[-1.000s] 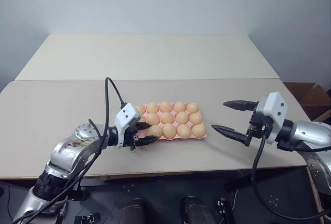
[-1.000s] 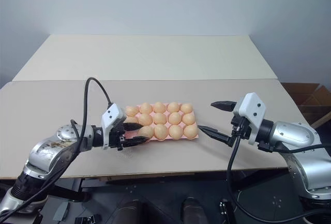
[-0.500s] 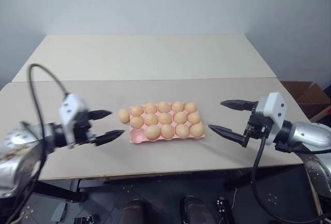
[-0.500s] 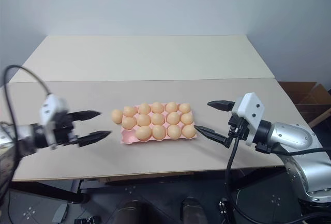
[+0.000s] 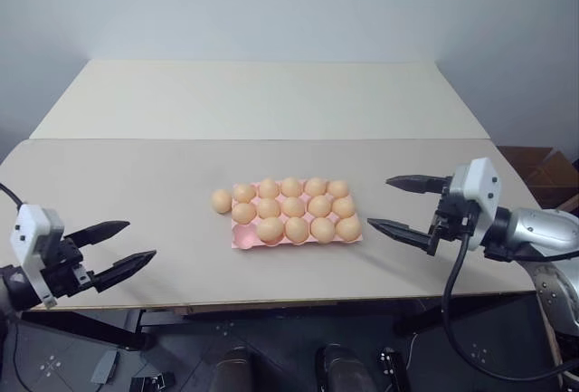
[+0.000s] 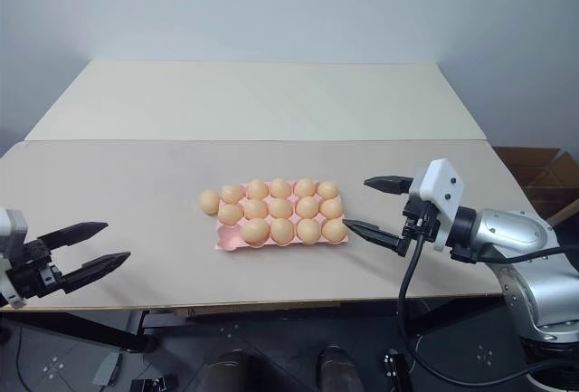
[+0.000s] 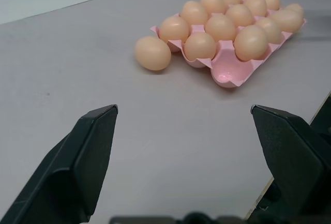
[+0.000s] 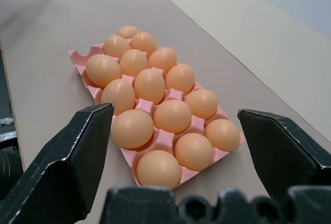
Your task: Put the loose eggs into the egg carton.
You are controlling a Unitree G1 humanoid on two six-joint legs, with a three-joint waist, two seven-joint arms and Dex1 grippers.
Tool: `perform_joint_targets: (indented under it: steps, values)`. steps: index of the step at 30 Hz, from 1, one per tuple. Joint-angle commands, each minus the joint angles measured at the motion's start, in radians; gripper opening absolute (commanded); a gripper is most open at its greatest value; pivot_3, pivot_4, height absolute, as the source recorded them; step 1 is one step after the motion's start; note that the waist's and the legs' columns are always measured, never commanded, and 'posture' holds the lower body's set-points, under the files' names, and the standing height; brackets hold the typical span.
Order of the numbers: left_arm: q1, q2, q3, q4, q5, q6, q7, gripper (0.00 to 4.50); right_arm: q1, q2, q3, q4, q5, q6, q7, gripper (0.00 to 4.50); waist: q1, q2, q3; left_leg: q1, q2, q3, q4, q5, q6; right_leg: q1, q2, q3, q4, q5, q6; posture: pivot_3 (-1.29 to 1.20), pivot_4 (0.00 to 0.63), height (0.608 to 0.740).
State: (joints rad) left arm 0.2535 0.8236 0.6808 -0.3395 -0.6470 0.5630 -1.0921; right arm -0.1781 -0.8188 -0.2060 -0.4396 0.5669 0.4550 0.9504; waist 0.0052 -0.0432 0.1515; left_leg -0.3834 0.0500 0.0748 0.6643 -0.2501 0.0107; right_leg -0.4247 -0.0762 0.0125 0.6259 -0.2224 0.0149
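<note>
The pink egg carton lies mid-table with several tan eggs in its cups. Its near-left corner cup is bare. One loose egg rests on the table just beside the carton's far-left corner, also seen as egg. My left gripper hovers open and holds nothing at the table's front left edge, well away from the carton. To the right of the carton my right gripper is open and empty, its fingers pointing at the tray.
The grey table joins a second beige table behind it. A cardboard box stands on the floor at the far right.
My left gripper let go of an egg in the carton's front row, opened wide and swung far out to the left. The right gripper kept still.
</note>
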Motion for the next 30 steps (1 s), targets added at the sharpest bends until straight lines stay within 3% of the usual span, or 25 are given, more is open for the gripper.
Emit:
perform_joint_targets:
  steps: [1,7,13,27,30]
  values:
    - [-0.046,0.007,-0.04,-0.016,-0.003,0.002,0.051,4.49,-0.017,-0.014,-0.016,-0.011,-0.005,-0.02,0.0,4.5,0.0,0.0,0.0,0.0,0.0,0.0,0.0,0.0,0.0,0.0,0.0,0.0,0.0,0.0,0.0,0.0,0.15,0.74]
    - [-0.268,-0.03,-0.295,0.037,0.078,0.078,0.235,4.49,-0.017,-0.008,-0.014,-0.025,-0.012,-0.018,-0.014,4.5,0.007,0.0,0.0,0.0,-0.001,0.0,0.0,0.0,0.0,0.001,0.0,0.0,0.0,0.003,0.004,0.0,0.15,0.74]
    - [-0.502,-0.094,-0.481,0.218,0.191,0.132,0.372,4.49,-0.002,-0.005,-0.03,-0.059,-0.005,-0.01,-0.033,4.5,0.002,-0.001,0.0,-0.001,-0.001,-0.001,0.001,0.0,0.0,0.0,0.001,0.0,-0.001,0.005,0.007,0.0,0.15,0.74]
    - [-0.737,-0.149,-0.65,0.502,0.309,0.049,0.3,4.49,0.017,-0.003,-0.041,-0.11,0.02,0.006,-0.072,4.5,-0.003,-0.001,0.0,-0.002,-0.001,-0.002,0.001,0.0,0.0,0.001,0.001,0.0,-0.001,0.005,0.007,0.0,0.15,0.74]
    - [-0.761,-0.158,-0.667,0.532,0.321,0.043,0.283,3.83,0.022,-0.001,-0.044,-0.123,0.033,0.006,-0.079,4.5,-0.002,-0.001,0.0,-0.002,-0.002,-0.002,0.001,0.0,0.0,0.001,0.001,0.0,-0.001,0.005,0.007,0.0,0.15,0.74]
